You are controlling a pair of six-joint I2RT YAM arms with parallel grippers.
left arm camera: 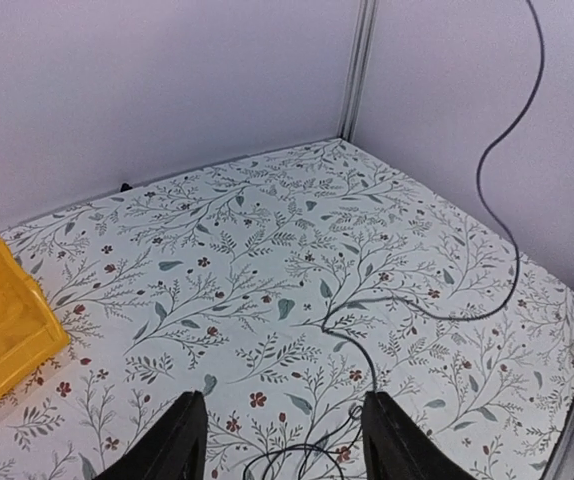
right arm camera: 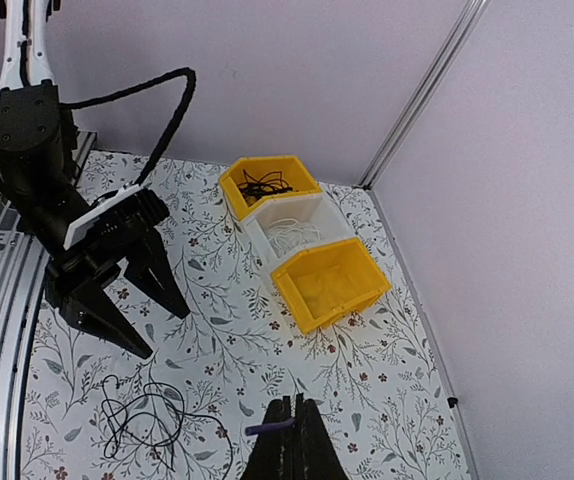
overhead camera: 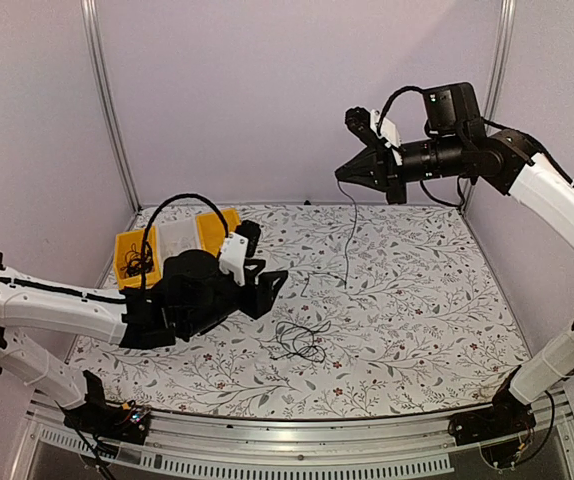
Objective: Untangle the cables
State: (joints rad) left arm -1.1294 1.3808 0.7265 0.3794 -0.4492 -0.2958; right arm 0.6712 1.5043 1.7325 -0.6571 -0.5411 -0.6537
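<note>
Table (overhead camera: 437, 330), floral-patterned cover. Near middle: tangle of thin black cables (overhead camera: 302, 340), lying loose and flat on the table. Just left of it: left end effector (overhead camera: 272, 292), fingers spread, holding nothing. Beyond: single thin black cable (overhead camera: 347, 235), lower run trailing on the table toward the tangle, rising to the right end effector (overhead camera: 342, 172), raised high, fingers pressed together, pinching it. Far left: yellow bin (overhead camera: 127, 255) containing black wires, white bin (overhead camera: 179, 238), second yellow bin (overhead camera: 222, 222).
</note>
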